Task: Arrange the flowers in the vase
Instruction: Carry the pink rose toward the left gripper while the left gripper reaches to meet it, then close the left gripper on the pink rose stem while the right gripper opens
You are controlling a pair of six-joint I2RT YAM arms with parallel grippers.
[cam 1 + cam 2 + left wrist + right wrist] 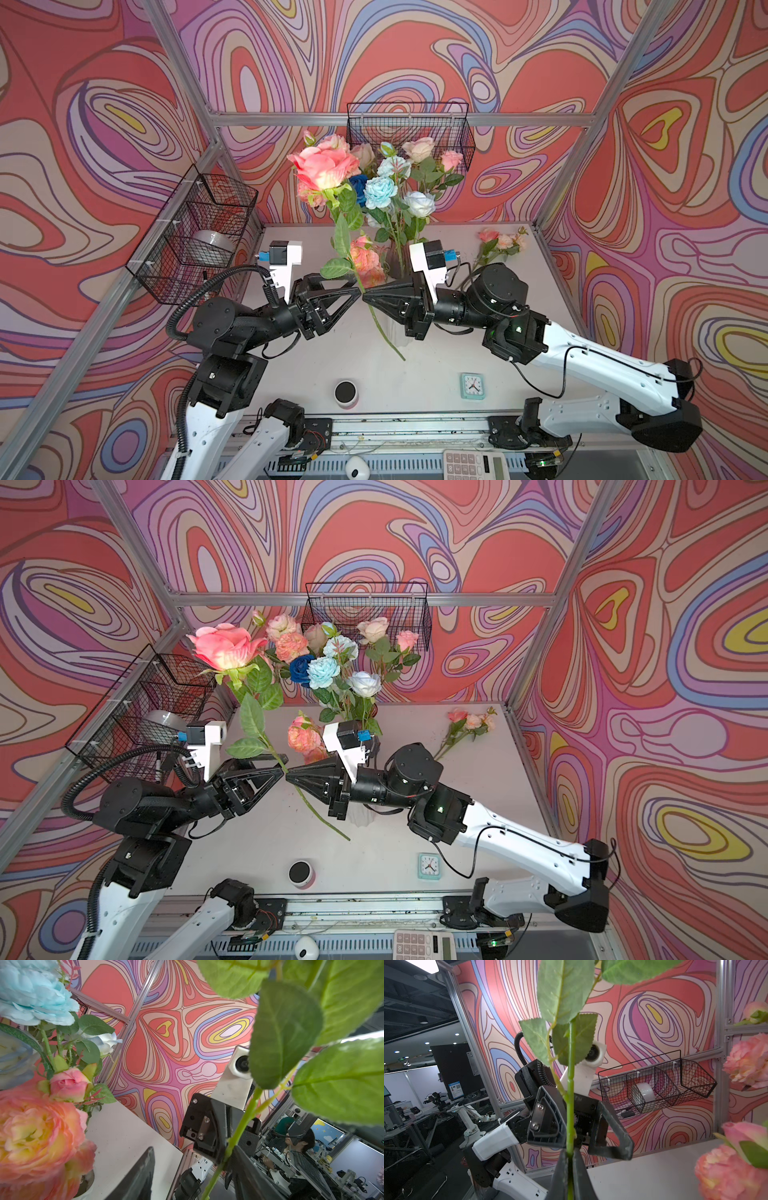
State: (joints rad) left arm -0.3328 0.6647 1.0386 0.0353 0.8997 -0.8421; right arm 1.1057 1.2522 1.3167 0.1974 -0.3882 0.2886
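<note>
Right wrist view shows the right claw (571,1156) pinching the pink rose (324,166) by its stem (570,1105) above the counter (654,1167), near the bunched flowers (380,191), left claw (595,1149) spread around the stem.

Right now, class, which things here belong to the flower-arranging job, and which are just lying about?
Job: pink rose, its stem gripped by the right claw; left claw, open around that stem; white vase holding flowers; pink spray lying on the table.
Lying about: mint clock; calculator; tape roll in the side wire basket; black-topped canister.
</note>
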